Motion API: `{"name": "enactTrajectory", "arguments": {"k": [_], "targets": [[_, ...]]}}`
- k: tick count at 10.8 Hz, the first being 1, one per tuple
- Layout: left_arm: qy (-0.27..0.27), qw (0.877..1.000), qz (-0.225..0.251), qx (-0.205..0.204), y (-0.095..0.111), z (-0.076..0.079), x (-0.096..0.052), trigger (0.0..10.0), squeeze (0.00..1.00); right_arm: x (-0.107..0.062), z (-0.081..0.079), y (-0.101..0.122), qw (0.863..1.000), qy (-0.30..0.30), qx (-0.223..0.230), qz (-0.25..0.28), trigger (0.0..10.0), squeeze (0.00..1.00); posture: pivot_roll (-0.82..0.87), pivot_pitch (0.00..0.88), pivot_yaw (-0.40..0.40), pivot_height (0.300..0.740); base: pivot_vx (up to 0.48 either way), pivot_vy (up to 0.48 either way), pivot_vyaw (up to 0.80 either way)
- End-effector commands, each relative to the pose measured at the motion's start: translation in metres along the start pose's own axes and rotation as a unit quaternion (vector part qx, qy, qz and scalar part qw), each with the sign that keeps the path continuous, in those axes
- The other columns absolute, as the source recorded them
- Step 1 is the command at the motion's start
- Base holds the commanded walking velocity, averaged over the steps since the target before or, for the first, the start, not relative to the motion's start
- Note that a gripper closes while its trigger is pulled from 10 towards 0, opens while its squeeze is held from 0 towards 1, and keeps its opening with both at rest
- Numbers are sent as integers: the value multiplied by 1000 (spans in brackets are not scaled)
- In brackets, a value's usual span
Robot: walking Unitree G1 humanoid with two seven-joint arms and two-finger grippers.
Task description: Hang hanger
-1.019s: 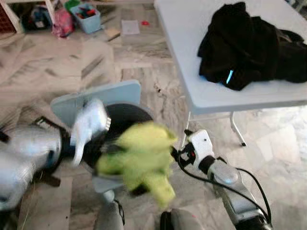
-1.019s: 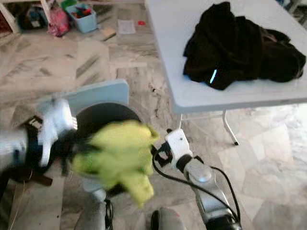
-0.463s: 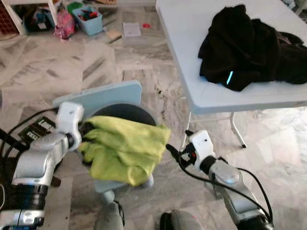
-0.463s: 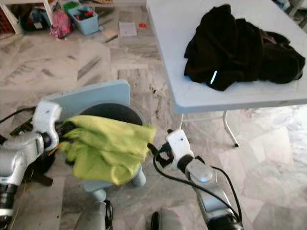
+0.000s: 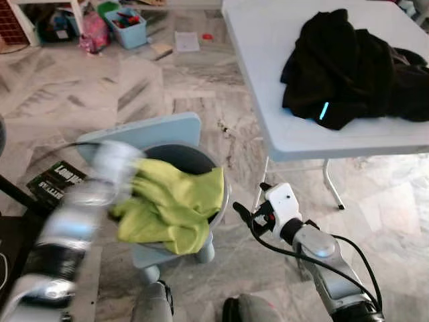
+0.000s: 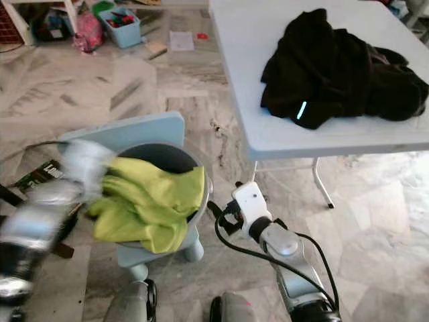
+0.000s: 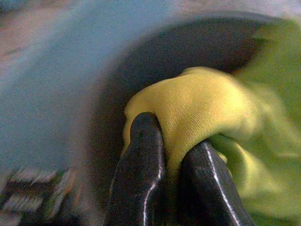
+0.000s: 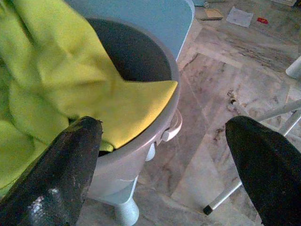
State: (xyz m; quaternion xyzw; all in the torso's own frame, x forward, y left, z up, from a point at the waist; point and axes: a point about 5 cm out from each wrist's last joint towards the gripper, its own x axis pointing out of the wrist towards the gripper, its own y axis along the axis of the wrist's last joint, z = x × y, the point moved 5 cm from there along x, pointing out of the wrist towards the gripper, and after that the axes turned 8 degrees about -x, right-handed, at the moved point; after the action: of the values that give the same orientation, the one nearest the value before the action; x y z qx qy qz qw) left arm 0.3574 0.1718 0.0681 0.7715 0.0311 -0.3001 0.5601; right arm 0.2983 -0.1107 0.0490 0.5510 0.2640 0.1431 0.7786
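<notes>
- The left gripper, blurred in the head views, pinches a crumpled lime-green cloth garment between its two black fingers.
- The garment drapes over the front rim of a round grey bin on a small pale blue chair, partly inside it.
- The right gripper hangs just beside the bin with its fingers spread wide, holding nothing.
- A heap of black clothing lies on a white folding table, near its front edge.
- No hanger can be made out.
</notes>
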Motion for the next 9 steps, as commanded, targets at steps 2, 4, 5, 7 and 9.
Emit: {"name": "enactTrajectory", "arguments": {"k": [2,4,5,7,9], "targets": [[-95,991,1,92,1,45,15,0,0,-3,3,-6,1000,-7,-4,-15,10000,0,-38,111,-60,740,0,0,0],[-205,945,-28,254,-27,92,14,6353,0,-3,3,-7,1000,-10,-7,-18,10000,0,-47,112,-62,740,0,0,0],[-231,931,-29,282,-37,103,13,10000,498,-2,3,-7,1000,-9,-8,-21,10000,0,-47,112,-62,740,0,0,0],[-215,934,-17,284,-35,102,16,10000,1000,-2,3,-8,1000,-9,-9,-23,10000,0,-47,113,-65,740,0,0,0],[-92,963,100,232,14,78,28,10000,1000,-1,3,-8,1000,-9,-7,-24,10000,0,-40,115,-64,740,0,0,0]]}}
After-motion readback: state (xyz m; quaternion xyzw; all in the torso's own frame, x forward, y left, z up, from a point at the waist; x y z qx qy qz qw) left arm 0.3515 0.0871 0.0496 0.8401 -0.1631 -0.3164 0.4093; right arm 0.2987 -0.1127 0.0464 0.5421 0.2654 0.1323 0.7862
